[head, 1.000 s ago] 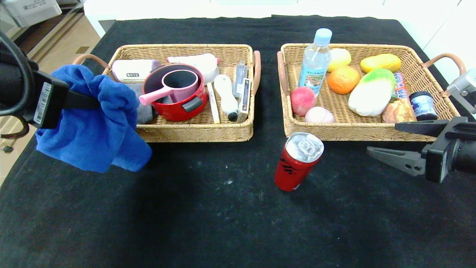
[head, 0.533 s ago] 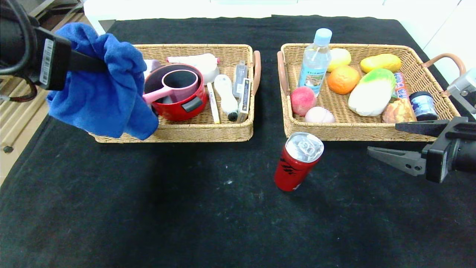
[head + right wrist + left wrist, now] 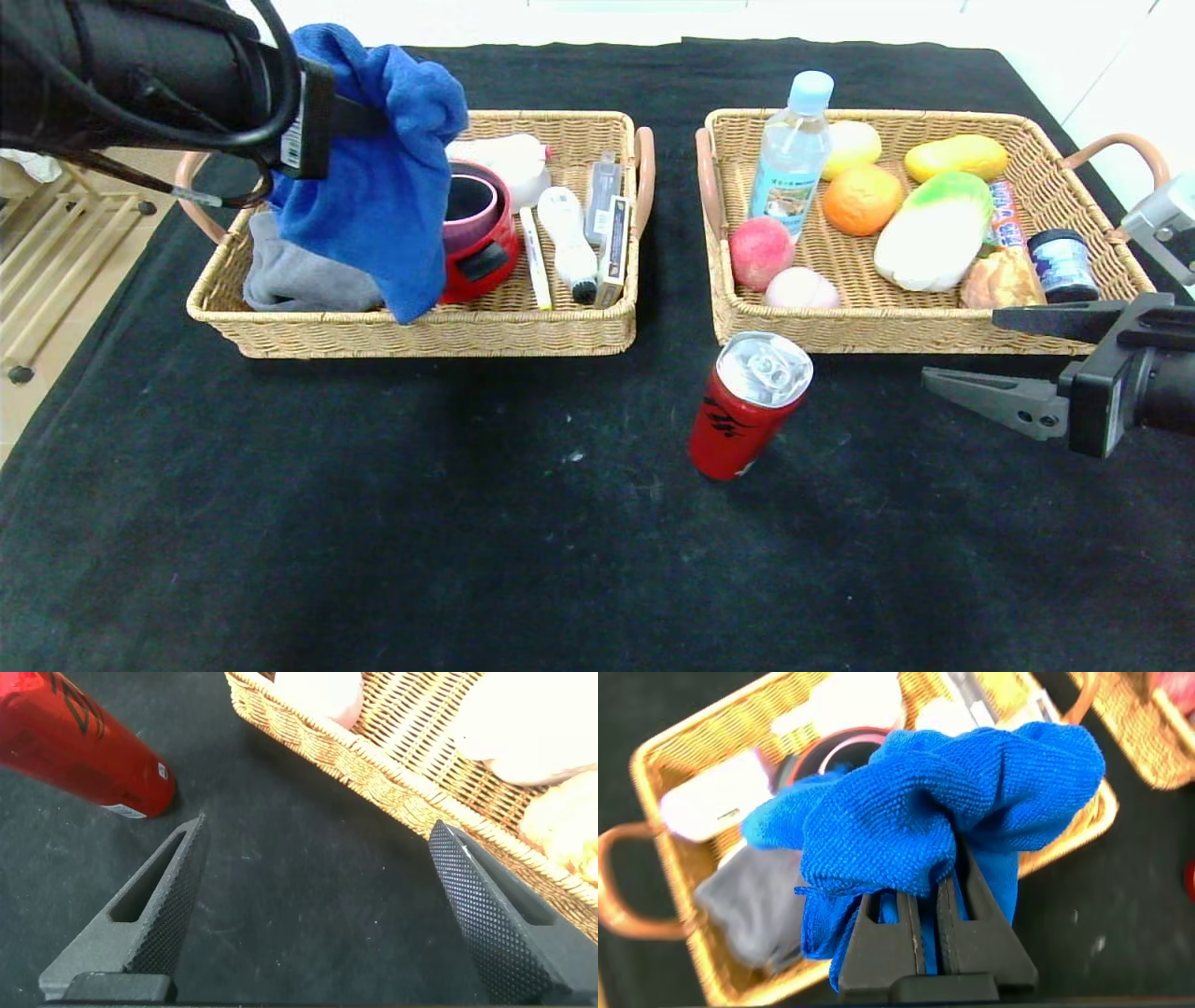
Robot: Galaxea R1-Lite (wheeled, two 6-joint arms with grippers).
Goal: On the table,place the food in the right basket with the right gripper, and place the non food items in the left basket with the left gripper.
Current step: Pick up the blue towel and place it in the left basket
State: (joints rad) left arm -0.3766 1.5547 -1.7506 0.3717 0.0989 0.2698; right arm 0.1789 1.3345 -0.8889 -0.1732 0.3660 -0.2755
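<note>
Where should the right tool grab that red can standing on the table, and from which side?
Grip the red can around its cylindrical middle, coming in level from the robot's right, where the open right tool already waits. The can stands upright and clear of the right basket, so both curved sides look reachable.

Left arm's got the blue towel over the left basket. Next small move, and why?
Probably lower a little, then open the left gripper. The blue towel already hangs over the left basket, above the grey cloth and beside the red pot, so releasing should drop it inside.
</note>
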